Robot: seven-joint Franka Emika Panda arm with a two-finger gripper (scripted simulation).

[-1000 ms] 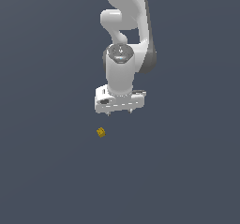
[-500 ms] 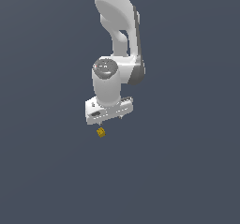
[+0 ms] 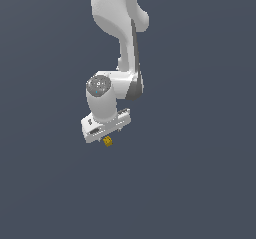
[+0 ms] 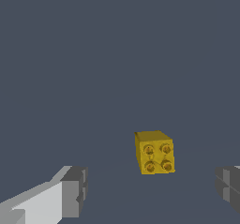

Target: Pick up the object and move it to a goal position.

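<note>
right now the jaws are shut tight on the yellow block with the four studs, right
Not quite. In the wrist view the jaws stand open, one on each side of the yellow block, with clear gaps and no contact. The four studs are there as you say.

A: What's in the exterior view?
B: White Panda arm (image 3: 116, 43) coming down from the top, wrist bent, gripper (image 3: 107, 134) low over a flat dark grey-blue surface (image 3: 200, 183).
A: Block?
B: Tiny mustard-yellow block (image 3: 107, 141), just under the gripper's lower edge, partly tucked beneath it.
A: Jaws?
B: Fingers too small to read, can't tell the gap or any contact.
</note>
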